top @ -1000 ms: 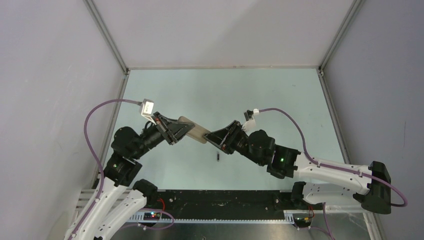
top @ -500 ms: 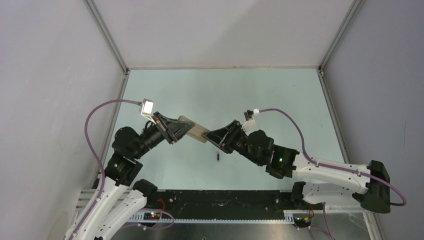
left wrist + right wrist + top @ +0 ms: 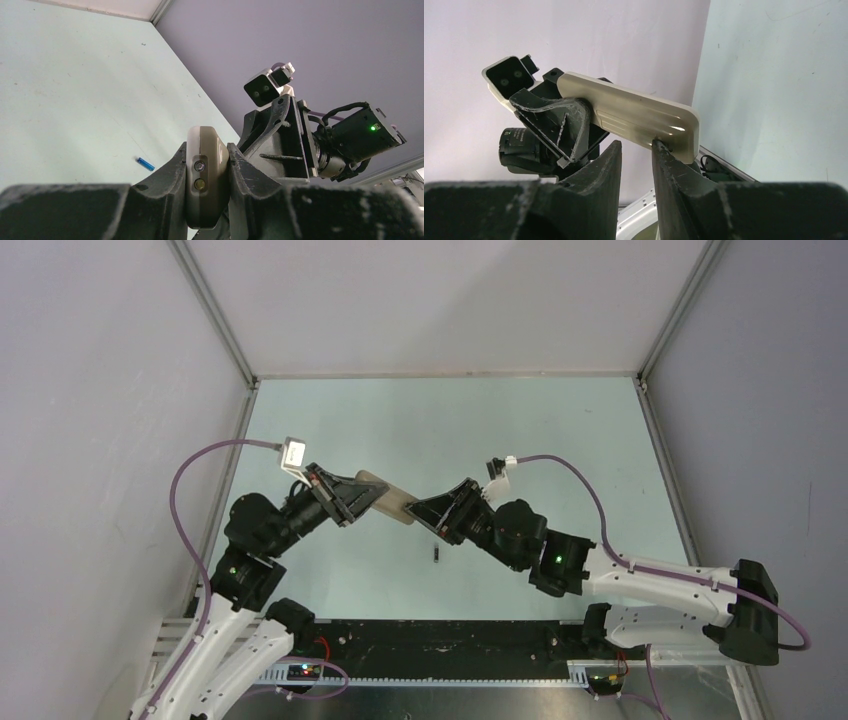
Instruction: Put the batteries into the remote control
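Pale green table [image 3: 520, 420] fills the floor of a box with plain grey walls [image 3: 450, 300]. Near the middle of the table, a bit toward 9 o'clock, both arms meet up in the air.

The left gripper [image 3: 350, 502] reaches in from 8 o'clock. Its two black fingers [image 3: 172, 167] squeeze the small oblong remote control with the beige-grey plastic back [image 3: 388, 500] by its long sides. From the left wrist camera the remote control [image 3: 206, 175] sits tight between them, end on, with two tiny round dots on that end.

The right gripper [image 3: 425, 510] reaches in from 4 o'clock. Its fingers stand a little bit apart and I see nothing between them. One fingertip [image 3: 659, 146] touches the beige back of the remote control [image 3: 634, 112] close to its free end, next to some thin ridges.

The tiny dark thin round battery [image 3: 437, 554] lies flat on the table, at 5 o'clock from the remote control and apart from both grippers. From the left wrist camera it looks bright blue and is at 9 o'clock from the remote control.
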